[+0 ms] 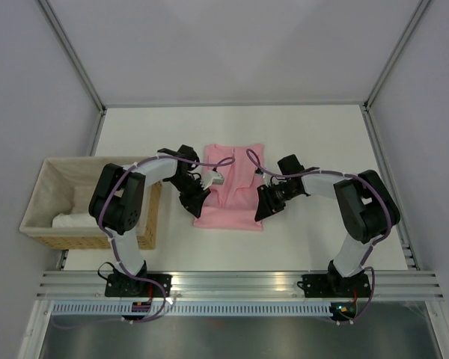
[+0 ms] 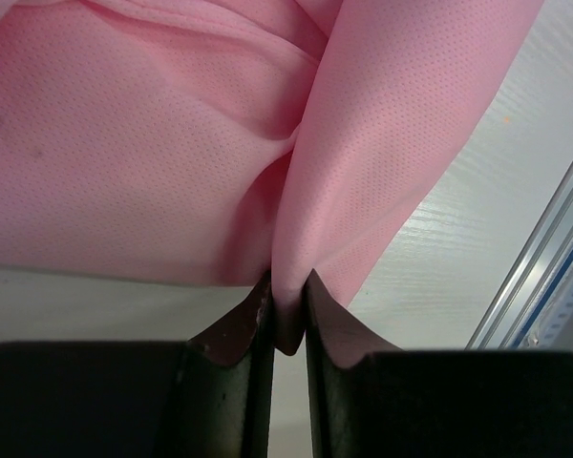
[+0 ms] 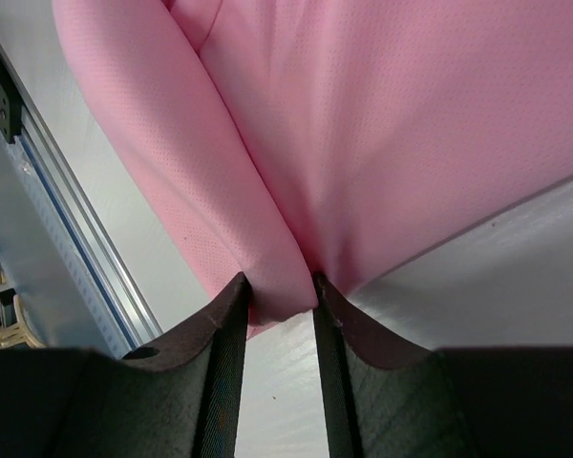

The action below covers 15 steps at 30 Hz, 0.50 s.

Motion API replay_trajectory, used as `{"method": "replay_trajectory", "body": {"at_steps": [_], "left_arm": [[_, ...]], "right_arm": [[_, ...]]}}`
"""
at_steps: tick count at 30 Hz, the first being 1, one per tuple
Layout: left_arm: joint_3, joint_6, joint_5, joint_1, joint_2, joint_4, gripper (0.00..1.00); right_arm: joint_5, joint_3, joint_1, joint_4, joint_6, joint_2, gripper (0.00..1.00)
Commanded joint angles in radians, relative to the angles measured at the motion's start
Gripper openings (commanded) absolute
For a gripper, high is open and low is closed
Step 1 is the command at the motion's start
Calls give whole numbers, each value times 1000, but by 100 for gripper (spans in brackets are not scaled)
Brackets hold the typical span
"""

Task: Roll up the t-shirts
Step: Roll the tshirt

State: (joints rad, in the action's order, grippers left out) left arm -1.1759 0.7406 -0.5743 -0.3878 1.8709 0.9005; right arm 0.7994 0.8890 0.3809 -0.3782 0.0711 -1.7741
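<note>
From above, the pink t-shirt (image 1: pixel 230 208) lies folded into a strip at the middle of the table (image 1: pixel 322 134). Its long axis runs from the near edge to the far edge, with a straight end nearest the arms and a rumpled end pointing away. The left tool (image 1: pixel 197 196) sits at the strip's left side and the right tool (image 1: pixel 267 203) at its right side. A lined wicker basket (image 1: pixel 37 198) stands at the table's left edge.

In the left wrist view, the fingers (image 2: pixel 239 334) are almost pressed together, pinching a thin fold of the shirt.

In the right wrist view, the fingers (image 3: pixel 220 334) stand wider, with a rounded folded edge filling the gap and touching both. Whether they squeeze it I cannot tell.
</note>
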Motion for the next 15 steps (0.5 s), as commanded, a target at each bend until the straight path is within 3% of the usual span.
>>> {"method": "replay_trajectory", "body": {"at_steps": [1, 4, 8, 13, 15], "left_arm": [[-5, 23, 39, 6, -38, -18, 20], [-11, 31, 42, 7, -38, -18, 21], [-36, 23, 47, 6, -45, -23, 33], [-53, 20, 54, 7, -121, -64, 49], [-67, 19, 59, 7, -159, -69, 50]], "right_arm": [[-129, -30, -22, 10, -34, 33, 40], [-137, -58, -31, 57, -68, 57, 38], [-86, -107, -31, 168, -183, 59, 23], [-83, -125, -33, 222, -234, 53, 23], [-94, -127, -33, 214, -229, 64, 23]]}}
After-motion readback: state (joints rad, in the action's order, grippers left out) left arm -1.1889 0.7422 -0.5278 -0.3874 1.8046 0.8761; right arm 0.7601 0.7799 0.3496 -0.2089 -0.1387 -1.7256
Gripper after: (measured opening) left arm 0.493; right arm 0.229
